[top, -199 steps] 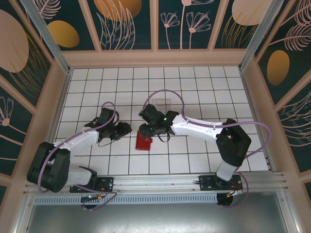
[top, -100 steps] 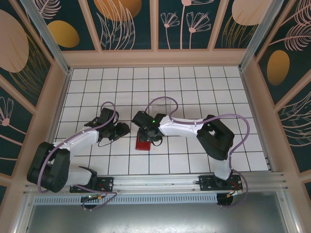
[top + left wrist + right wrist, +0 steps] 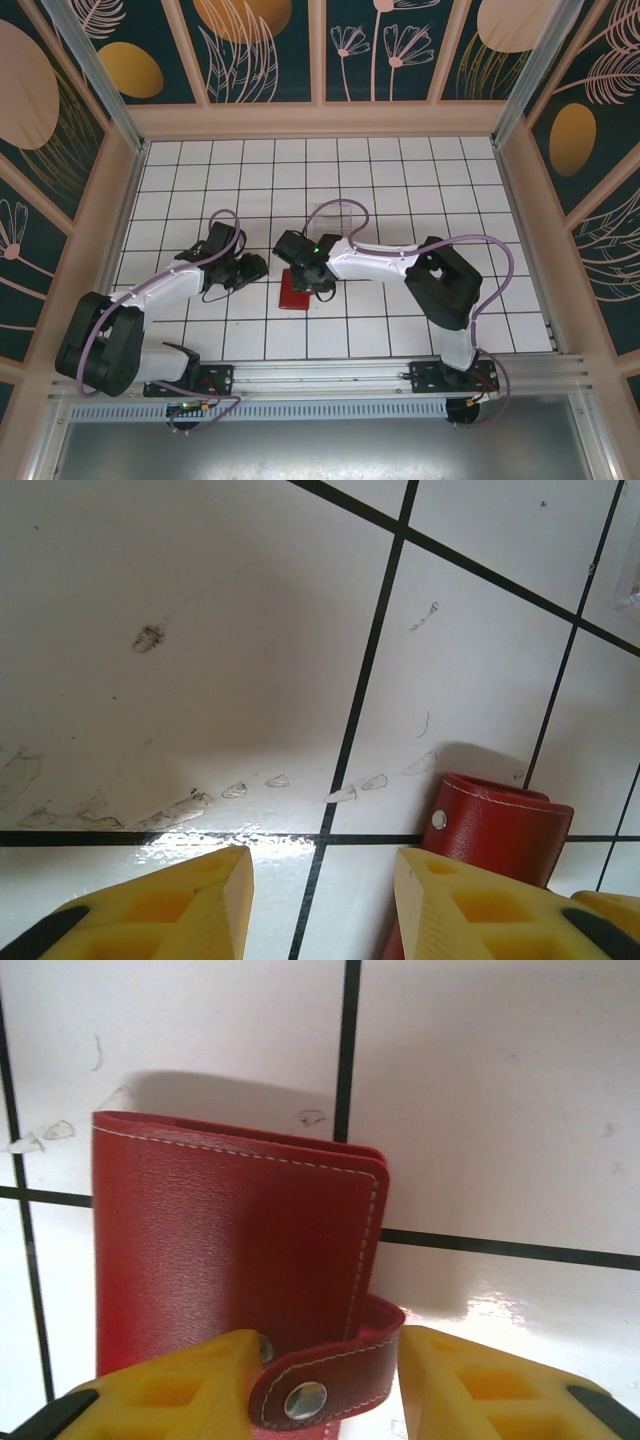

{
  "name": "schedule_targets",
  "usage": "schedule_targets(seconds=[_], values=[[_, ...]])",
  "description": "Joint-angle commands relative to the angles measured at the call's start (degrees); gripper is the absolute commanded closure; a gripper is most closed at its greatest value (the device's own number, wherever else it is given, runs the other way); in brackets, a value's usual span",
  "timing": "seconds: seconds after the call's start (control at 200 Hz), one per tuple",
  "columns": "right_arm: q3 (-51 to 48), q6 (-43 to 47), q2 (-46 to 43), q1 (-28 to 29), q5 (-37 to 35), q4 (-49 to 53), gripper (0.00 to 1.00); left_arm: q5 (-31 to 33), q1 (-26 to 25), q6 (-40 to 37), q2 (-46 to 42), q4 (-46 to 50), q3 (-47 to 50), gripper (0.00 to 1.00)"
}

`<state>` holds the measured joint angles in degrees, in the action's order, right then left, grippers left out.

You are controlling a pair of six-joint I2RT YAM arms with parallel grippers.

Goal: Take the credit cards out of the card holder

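Near the middle of the white tiled bench (image 3: 400, 170), a little toward my side, the card holder (image 3: 294, 293) lies flat and folded shut, its red cover up. From above I see the right claw (image 3: 303, 275) sitting over the holder's far end, the arm reaching in from the right. On the right wrist camera its yellow fingers (image 3: 470, 1380) stand apart, one on each side of the closure tab (image 3: 320, 1385). The tab wraps round the holder's edge and shows a metal snap stud, and it nearly spans the gap between them.

The left claw (image 3: 252, 268) is low over the bench just left of the holder. Its wrist camera shows the jaws apart with nothing held, over bare tile and a black grid line. A rounded red corner of the holder, with a small stud on it, lies just beyond the right-hand finger (image 3: 480, 910). Scuffs and a few small marks dot the tile ahead of that claw.
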<state>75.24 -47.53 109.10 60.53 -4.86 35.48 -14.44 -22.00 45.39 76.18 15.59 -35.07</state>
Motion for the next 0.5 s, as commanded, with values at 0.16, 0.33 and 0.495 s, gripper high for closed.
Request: schedule_targets(seconds=[0.16,0.33,0.495], values=[[-0.3,-1.7,-2.6,0.1,-3.2,3.8,0.67,1.1,-1.2,-0.5,1.1,1.1,-1.8,0.58],[-1.0,-1.9,-3.7,0.1,-3.8,3.5,0.83,1.4,-2.7,-0.1,1.8,1.0,-2.5,0.57],[-0.7,-1.7,-4.9,0.2,-4.2,3.0,0.96,0.9,-5.9,0.2,3.4,0.7,-4.2,0.52]])
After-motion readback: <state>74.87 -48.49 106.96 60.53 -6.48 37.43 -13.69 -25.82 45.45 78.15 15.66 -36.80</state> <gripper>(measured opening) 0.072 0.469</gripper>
